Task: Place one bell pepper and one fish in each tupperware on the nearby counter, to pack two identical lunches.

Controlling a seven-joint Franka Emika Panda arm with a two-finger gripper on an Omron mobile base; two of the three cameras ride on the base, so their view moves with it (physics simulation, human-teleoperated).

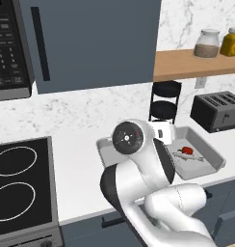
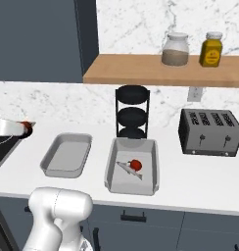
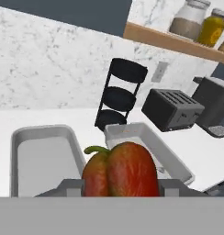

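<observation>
My gripper [image 3: 120, 187] is shut on a red bell pepper [image 3: 120, 170] with a green stem, which sits between the two fingers. In the right base view the gripper [image 2: 19, 127] hangs at the far left with that bell pepper [image 2: 26, 126], above and left of the left tupperware [image 2: 67, 156], an empty grey tray. The right tupperware [image 2: 153, 166] holds a second red bell pepper [image 2: 135, 163] and a silver fish [image 2: 125, 169]. Both tupperware stand on the white counter [image 2: 200, 176]. My own arm hides much of the left tupperware [image 1: 106, 153] in the left base view.
A black three-tier rack [image 2: 132, 112] stands behind the trays and a dark toaster [image 2: 208, 131] to their right. A wooden shelf [image 2: 160, 69] above carries two jars. The stove [image 1: 20, 183] lies to the left, with a microwave [image 1: 8, 46] and a dark cabinet [image 1: 90, 41] overhead.
</observation>
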